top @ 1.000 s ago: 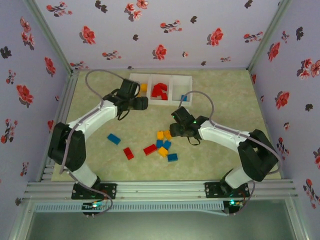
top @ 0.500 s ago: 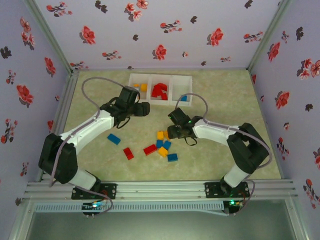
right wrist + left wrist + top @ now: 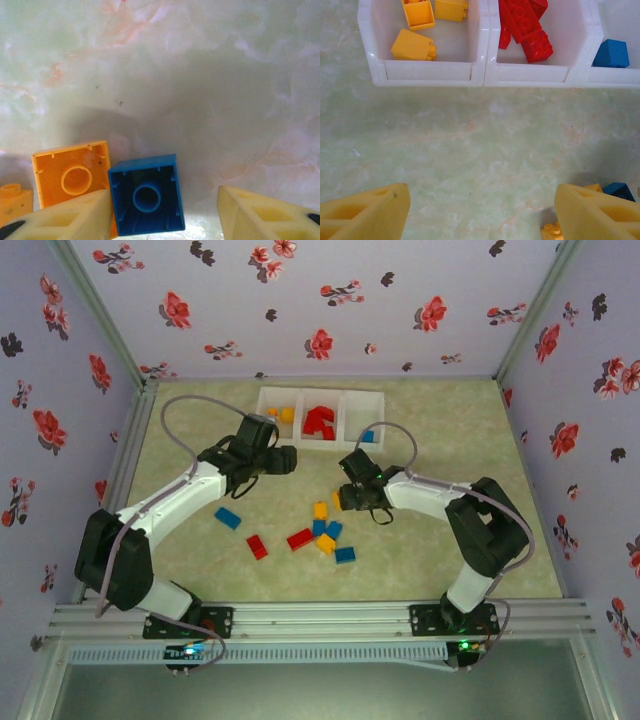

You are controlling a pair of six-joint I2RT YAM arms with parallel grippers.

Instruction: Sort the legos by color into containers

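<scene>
The containers (image 3: 345, 403) stand in a white row at the back, with yellow legos (image 3: 412, 45), red ones (image 3: 527, 25) and a blue one (image 3: 611, 53) sorted by bin. My left gripper (image 3: 290, 462) hovers open in front of them with nothing between its fingers (image 3: 365, 212). My right gripper (image 3: 345, 502) is low at the loose pile's upper edge. An upside-down blue lego (image 3: 146, 195) sits between its jaws. The left finger (image 3: 70, 217) touches the lego and the right finger (image 3: 265, 212) stands apart from it. An orange lego (image 3: 70, 172) lies just left of the blue one.
More loose legos lie mid-table: a blue one (image 3: 228, 517), two red ones (image 3: 257, 546) (image 3: 300, 538), two yellow ones (image 3: 321, 509) and blue ones (image 3: 345, 554). Flowered walls enclose the table on three sides.
My right gripper has come down over the pile and its jaws have narrowed around the blue lego. The left gripper drifted slightly down from the bins, still open.
</scene>
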